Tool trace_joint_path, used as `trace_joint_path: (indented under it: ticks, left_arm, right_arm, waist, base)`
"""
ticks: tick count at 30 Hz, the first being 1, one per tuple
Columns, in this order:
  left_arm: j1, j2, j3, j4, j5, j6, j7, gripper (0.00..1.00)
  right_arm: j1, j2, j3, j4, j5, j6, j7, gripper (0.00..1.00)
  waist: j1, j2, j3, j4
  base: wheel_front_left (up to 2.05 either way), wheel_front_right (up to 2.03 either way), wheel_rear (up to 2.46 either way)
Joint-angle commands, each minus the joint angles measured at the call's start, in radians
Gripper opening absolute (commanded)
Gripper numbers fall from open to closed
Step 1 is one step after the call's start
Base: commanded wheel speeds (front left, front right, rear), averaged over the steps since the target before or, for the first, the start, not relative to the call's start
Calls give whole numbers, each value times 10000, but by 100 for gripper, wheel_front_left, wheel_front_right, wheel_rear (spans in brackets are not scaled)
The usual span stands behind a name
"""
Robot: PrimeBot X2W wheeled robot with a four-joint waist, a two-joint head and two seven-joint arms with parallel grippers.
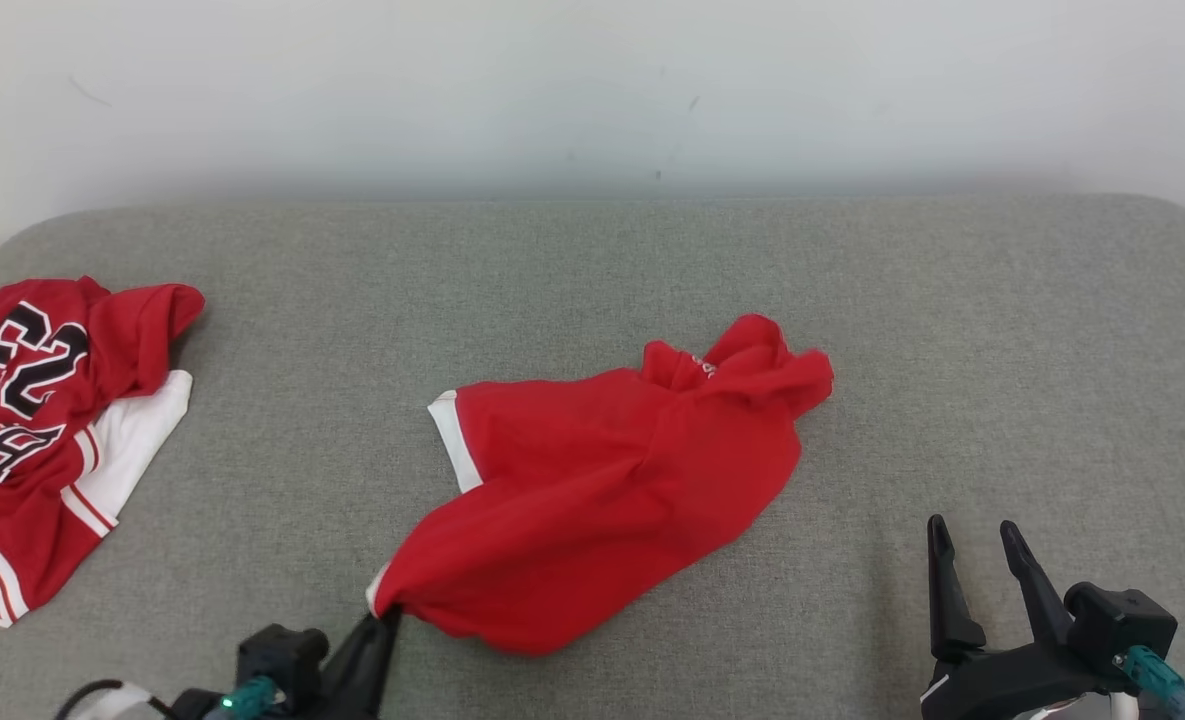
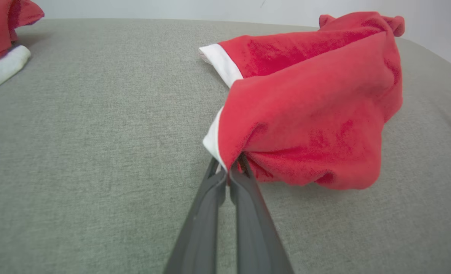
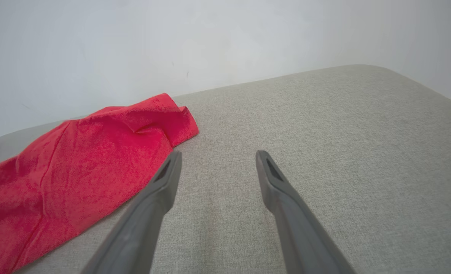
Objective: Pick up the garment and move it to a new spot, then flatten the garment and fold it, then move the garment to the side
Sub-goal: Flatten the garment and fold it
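Observation:
A red garment (image 1: 602, 480) with white trim lies crumpled in the middle of the grey cushion (image 1: 592, 260). My left gripper (image 1: 384, 620) is shut on its near left corner, where a white hem bunches at the fingertips. In the left wrist view the pinched corner of the garment (image 2: 305, 114) rises just past my left gripper (image 2: 231, 167). My right gripper (image 1: 972, 535) stands open at the lower right, empty, a little right of the cloth. In the right wrist view my right gripper (image 3: 217, 156) has the garment (image 3: 77, 171) to its left.
A red jersey (image 1: 32, 430) with black and white lettering lies heaped at the cushion's left edge, over a white piece (image 1: 137, 440). A pale wall (image 1: 592, 90) runs behind the cushion. Bare grey fabric stretches right of the garment.

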Motion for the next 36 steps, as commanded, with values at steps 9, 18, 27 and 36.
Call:
trace_joint_path:
  ticks: [9, 18, 27, 36]
  left_arm:
    - [-567, 792, 400, -427, 292, 238, -46, 0]
    - [-1440, 1675, 675, -884, 578, 254, 433, 0]
    - [-2218, 2010, 806, -510, 536, -20, 696, 0]
    - [-2951, 2324, 935, -375, 664, -131, 824, 0]
  right_arm:
    - [16, -66, 13, -42, 20, 4, 16, 100]
    - [-66, -53, 68, -22, 97, 4, -62, 100]
    - [-199, -68, 79, 27, 71, 4, -88, 100]
    - [-247, -61, 50, 7, 40, 4, -88, 100]
  waist:
    - [0, 0, -111, 75]
    - [0, 0, -54, -318]
    - [0, 0, 42, -781]
    - [0, 0, 126, -1167]
  base:
    - [0, 0, 0]
    - [0, 0, 0]
    - [0, 0, 0]
    - [0, 0, 0]
